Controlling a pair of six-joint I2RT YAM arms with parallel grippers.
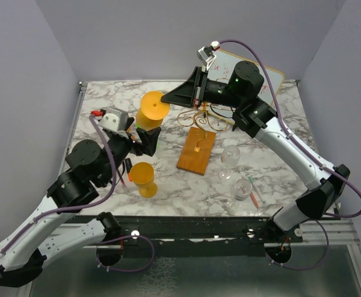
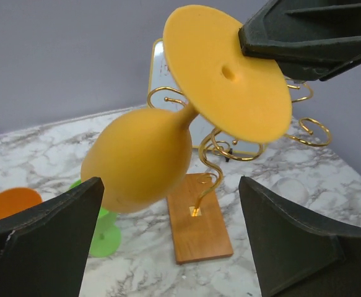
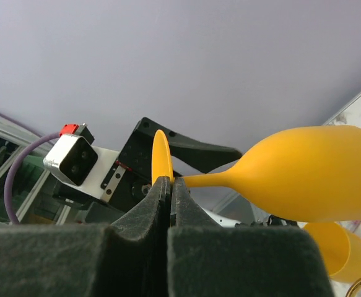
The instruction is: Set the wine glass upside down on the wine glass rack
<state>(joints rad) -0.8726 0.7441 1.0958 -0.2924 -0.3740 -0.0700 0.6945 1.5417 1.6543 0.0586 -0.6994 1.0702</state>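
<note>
R gripper (image 3: 169, 183) pinches wine glass (image 2: 140, 161) foot; rack (image 1: 197, 151) & clear glasses (image 1: 231, 158) nearby.

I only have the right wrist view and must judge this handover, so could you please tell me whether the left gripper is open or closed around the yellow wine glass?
Observer: The left gripper is open, its fingers wide apart, with the bowl of the yellow wine glass just beyond their tips.
Operator: Thank you; where is the wine glass rack?
Observer: It stands on the table just right of the glass in the top view, with nothing hanging on it.
Operator: Is anything close to it?
Observer: Clear glasses stand on the table right of its wooden base.
</note>
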